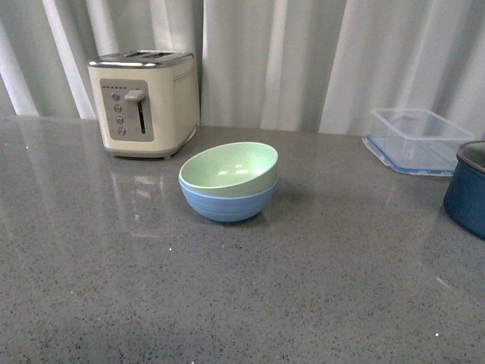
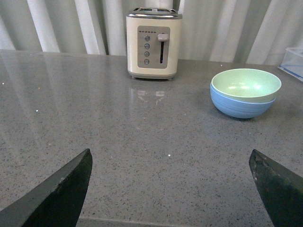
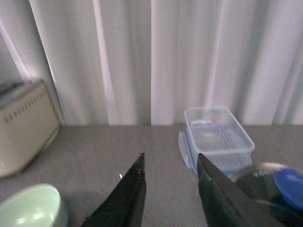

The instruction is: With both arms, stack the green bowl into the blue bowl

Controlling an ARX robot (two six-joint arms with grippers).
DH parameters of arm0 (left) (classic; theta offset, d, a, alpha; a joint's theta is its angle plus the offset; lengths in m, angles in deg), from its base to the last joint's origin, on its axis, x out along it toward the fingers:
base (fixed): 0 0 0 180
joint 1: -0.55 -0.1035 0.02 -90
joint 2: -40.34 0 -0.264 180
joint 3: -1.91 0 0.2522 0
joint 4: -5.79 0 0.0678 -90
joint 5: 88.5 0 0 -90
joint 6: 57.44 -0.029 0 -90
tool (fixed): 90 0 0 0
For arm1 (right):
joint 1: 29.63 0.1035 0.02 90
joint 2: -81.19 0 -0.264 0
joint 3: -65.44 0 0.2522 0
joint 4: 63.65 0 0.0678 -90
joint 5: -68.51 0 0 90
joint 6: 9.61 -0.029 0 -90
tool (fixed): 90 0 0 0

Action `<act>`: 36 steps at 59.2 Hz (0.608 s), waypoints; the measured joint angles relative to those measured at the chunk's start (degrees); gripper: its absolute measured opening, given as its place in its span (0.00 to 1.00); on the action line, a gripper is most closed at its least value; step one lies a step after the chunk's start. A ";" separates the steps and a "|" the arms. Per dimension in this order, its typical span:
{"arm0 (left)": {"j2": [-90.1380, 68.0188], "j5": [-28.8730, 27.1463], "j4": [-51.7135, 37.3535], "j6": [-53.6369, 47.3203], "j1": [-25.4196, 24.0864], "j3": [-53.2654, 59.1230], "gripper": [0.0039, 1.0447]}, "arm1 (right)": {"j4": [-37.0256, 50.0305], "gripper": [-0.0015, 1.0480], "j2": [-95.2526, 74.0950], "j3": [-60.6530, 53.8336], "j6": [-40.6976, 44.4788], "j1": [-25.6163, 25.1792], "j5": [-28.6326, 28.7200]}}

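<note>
From the front, the green bowl (image 1: 231, 167) sat nested in the blue bowl (image 1: 227, 203) on the grey surface (image 1: 242, 303). The left wrist view showed the left claw (image 2: 173, 189) spread wide, empty. The right wrist view showed the right claw (image 3: 171, 182) parted, empty; retreating clear looked wisest.

Front and both wrist views face the curtain, sharing the toaster (image 1: 144, 102).

Left gripper (image 2: 173, 189): two dark, wedge-shaped matte fingers; right gripper (image 3: 171, 196): two black tapered fingers, seemingly smooth though blurred
</note>
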 joint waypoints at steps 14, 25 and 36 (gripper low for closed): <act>0.00 -0.04 0.00 0.00 0.00 0.00 0.94 | 5.29 0.01 8.50 -17.42 2.19 -4.37 5.33; 0.00 -0.02 0.00 0.00 0.00 0.00 0.94 | 6.51 0.01 14.82 -25.29 2.25 -7.37 7.72; 0.00 -0.02 0.00 0.00 0.00 0.00 0.94 | 6.40 0.01 20.52 -30.62 2.25 -9.31 10.03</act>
